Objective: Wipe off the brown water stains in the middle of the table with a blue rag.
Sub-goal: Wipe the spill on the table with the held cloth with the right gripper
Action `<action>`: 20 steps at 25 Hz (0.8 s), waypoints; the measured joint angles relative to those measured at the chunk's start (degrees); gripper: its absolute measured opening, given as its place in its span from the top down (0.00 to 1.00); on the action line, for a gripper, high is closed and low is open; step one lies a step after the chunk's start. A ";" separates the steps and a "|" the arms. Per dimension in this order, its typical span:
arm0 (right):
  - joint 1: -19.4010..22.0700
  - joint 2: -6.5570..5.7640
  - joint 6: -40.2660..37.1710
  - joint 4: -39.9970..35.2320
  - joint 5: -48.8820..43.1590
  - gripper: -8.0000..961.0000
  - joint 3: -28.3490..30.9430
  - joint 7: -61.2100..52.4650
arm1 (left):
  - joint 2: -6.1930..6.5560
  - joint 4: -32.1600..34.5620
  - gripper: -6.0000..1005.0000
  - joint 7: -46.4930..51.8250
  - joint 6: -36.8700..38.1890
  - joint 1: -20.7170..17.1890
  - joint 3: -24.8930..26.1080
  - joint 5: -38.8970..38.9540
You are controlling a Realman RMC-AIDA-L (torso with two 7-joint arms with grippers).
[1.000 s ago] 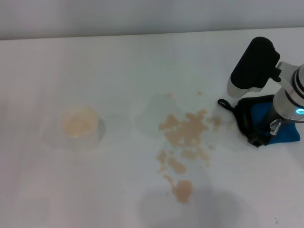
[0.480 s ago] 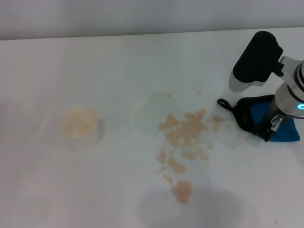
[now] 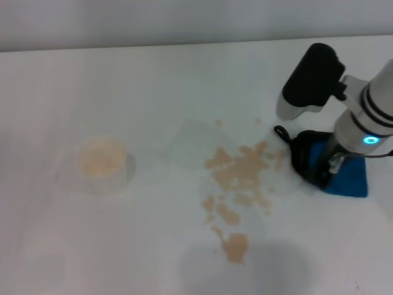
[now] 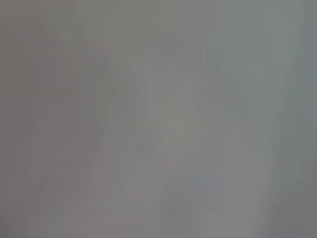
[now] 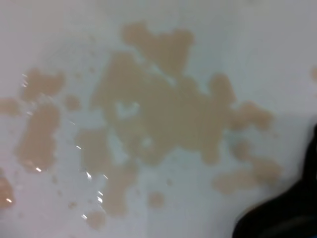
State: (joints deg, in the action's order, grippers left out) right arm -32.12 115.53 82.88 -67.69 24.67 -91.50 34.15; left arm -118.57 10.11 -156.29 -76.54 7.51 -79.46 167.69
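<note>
The brown water stains (image 3: 241, 173) spread over the middle of the white table (image 3: 153, 86), with smaller blotches trailing toward the near edge. They fill the right wrist view as tan patches (image 5: 158, 114). The blue rag (image 3: 349, 175), with black edging and a thin loop, lies flat just right of the stains. My right gripper (image 3: 330, 165) stands on the rag's left part, shut on it, fingertips hidden by the wrist. The left gripper is out of view; the left wrist view shows only plain grey.
A white cup (image 3: 102, 161) holding tan liquid stands at the left of the table. A faint wet film (image 3: 193, 144) borders the stains on their far left side. A dark shape (image 5: 282, 218) fills one corner of the right wrist view.
My right gripper has slid left toward the stains, and the blue rag has moved along with it. The stains and the cup have not changed.
</note>
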 joint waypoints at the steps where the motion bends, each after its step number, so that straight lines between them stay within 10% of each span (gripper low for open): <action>1: -0.44 0.08 -0.25 0.37 0.46 0.92 -0.47 -0.09 | 0.00 0.00 0.13 0.01 0.00 0.03 -0.02 0.00; 20: -13.63 0.67 -7.48 10.00 17.97 0.92 -14.56 -2.30 | -0.09 -0.77 0.13 -0.08 -0.01 -0.12 -0.34 -0.09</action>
State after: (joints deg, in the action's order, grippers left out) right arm -45.75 116.20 75.40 -57.69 42.64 -106.06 31.85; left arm -118.65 9.34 -156.38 -76.55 7.39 -79.81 167.60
